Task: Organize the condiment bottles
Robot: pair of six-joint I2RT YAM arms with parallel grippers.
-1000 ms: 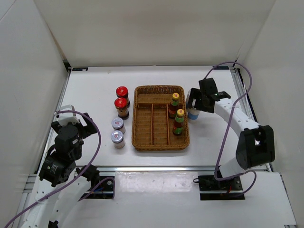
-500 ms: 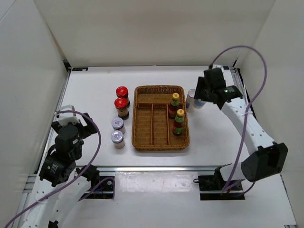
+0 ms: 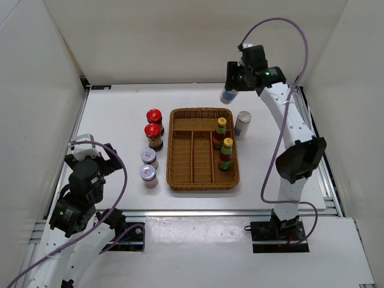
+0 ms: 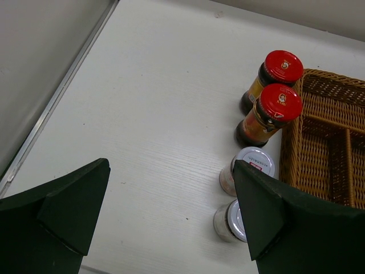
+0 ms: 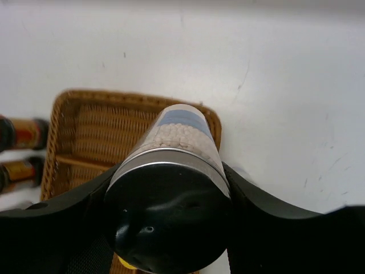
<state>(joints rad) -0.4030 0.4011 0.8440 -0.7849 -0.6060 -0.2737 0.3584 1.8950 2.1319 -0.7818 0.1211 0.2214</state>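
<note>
My right gripper (image 3: 230,90) hangs high over the far right corner of the wicker tray (image 3: 180,180), shut on a silver-capped white bottle (image 3: 227,95). In the right wrist view that bottle (image 5: 179,134) fills the space between the jaws of the right gripper (image 5: 171,211). A second white bottle (image 3: 242,125) stands right of the tray. Two yellow-capped red sauce bottles (image 3: 220,133) (image 3: 226,154) stand in the tray's right compartment. Left of the tray stand two red-lidded jars (image 3: 155,118) (image 3: 153,135) and two silver-lidded jars (image 3: 149,157) (image 3: 149,175). My left gripper (image 4: 171,171) is open near the front left, apart from them.
The tray's long middle and left compartments and its far cross compartment (image 3: 192,124) hold nothing. White walls close the table on the left, back and right. A metal rail (image 3: 180,213) runs along the near edge.
My right gripper closed on one of the white bottles beside the tray's right side, lifted it and carried it toward the back. The left arm has stayed still.
</note>
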